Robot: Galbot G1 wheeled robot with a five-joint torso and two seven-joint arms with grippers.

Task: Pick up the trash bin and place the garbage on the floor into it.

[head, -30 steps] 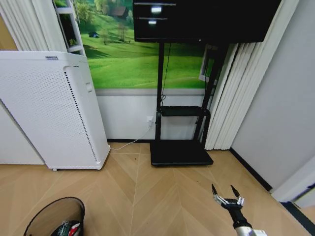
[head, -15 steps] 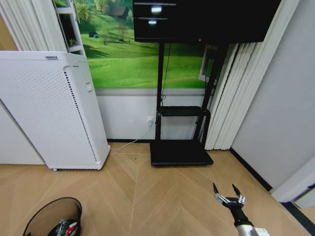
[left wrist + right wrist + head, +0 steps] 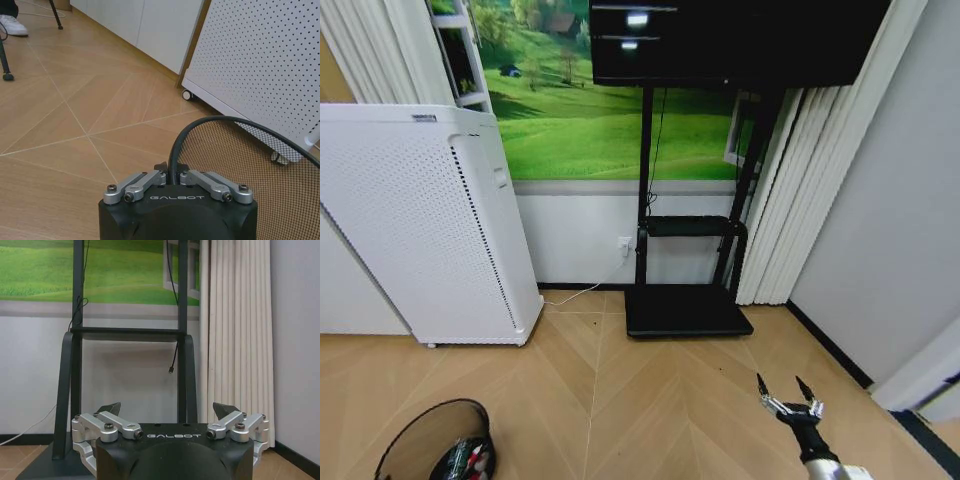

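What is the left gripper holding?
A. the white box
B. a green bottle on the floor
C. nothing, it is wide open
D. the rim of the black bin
D: in the left wrist view the left gripper has its fingers shut on the wire rim of the bin, while the right gripper hangs open over the floor.

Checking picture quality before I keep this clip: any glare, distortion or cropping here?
Head view: wide-angle bending of the curtains and walls, ceiling lights glaring off the dark screen, the trash bin cropped at the frame's edge. Left wrist view: sharp; the left tool is clamped on the bin's rim. Right wrist view: evenly lit, the right tool open and crisp.
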